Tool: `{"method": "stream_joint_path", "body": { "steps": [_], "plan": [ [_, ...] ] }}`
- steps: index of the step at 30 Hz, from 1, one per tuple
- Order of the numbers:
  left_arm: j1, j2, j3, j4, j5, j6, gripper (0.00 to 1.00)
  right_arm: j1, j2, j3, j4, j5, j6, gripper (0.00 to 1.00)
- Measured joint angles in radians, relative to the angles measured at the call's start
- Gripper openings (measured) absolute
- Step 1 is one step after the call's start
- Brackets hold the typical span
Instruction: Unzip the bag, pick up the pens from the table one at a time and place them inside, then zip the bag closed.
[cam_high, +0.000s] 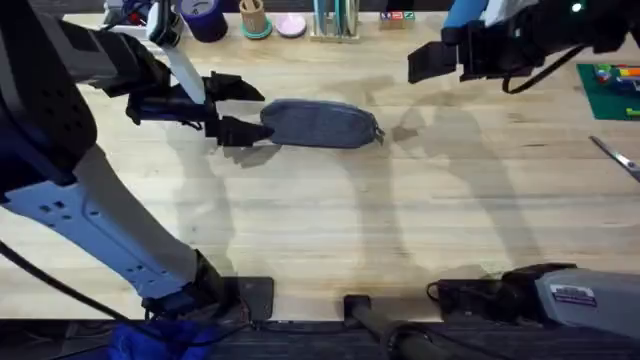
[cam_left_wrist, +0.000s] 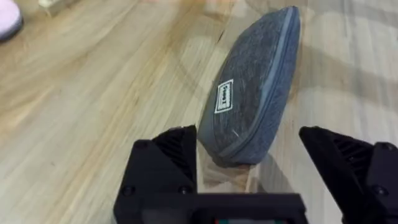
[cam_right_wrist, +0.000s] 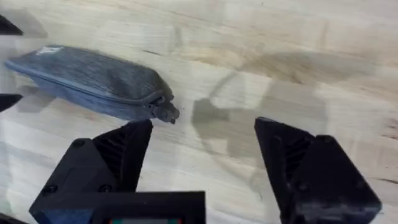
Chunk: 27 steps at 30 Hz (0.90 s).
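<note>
The grey pouch (cam_left_wrist: 255, 93) carries a small white sewn-on label (cam_left_wrist: 224, 96) with dark print — the letters are too small to make out. A white sticker (cam_high: 573, 295) sits on the right arm's base at the near edge — its print cannot be read either.

1. The bag (cam_left_wrist: 255, 93) is matt blue-grey felt-like cloth with a small sewn white label.
2. The counter (cam_high: 330, 230) is light wood with visible grain and a smooth, faintly glossy finish.
3. The left gripper (cam_left_wrist: 249, 177) fingers look like matt black ribbed plastic.
</note>
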Motion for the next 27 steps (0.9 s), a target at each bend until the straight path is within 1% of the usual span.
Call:
{"method": "stream_joint_path", "body": {
  "steps": [4,6,10,14,17,18,20,21,24,27],
  "plan": [
    [0.000,-0.012,0.019,-0.001,-0.027,-0.090,0.997,0.000,-0.021,0.019,-0.001,0.000,-0.005,0.996],
    [0.000,-0.047,0.024,-0.002,-0.046,-0.127,0.997,0.000,-0.030,0.025,-0.001,0.000,-0.007,0.996],
    [0.000,-0.172,0.031,-0.009,-0.099,-0.209,0.997,0.000,-0.045,0.028,-0.006,0.000,-0.009,0.995],
    [-0.002,-0.303,0.043,-0.009,-0.168,-0.338,0.997,0.006,-0.065,0.029,-0.028,0.000,-0.024,0.995],
    [-0.020,-0.385,0.043,-0.011,-0.262,-0.469,0.997,0.026,-0.090,0.029,-0.051,0.000,-0.039,0.996],
    [-0.068,-0.462,0.043,-0.016,-0.376,-0.617,0.997,0.057,-0.108,0.047,-0.106,0.000,-0.048,0.996],
    [-0.112,-0.519,0.043,-0.032,-0.456,-0.722,0.996,0.082,-0.113,0.071,-0.166,0.000,-0.052,0.996],
    [-0.169,-0.597,0.043,-0.065,-0.556,-0.851,0.996,0.115,-0.116,0.102,-0.253,0.000,-0.056,0.996],
    [-0.214,-0.676,0.043,-0.111,-0.642,-0.968,0.996,0.145,-0.117,0.130,-0.351,0.000,-0.056,0.996],
    [-0.249,-0.750,0.043,-0.170,-0.713,-1.070,0.995,0.169,-0.117,0.152,-0.432,0.000,-0.056,0.996]
  ]
}}
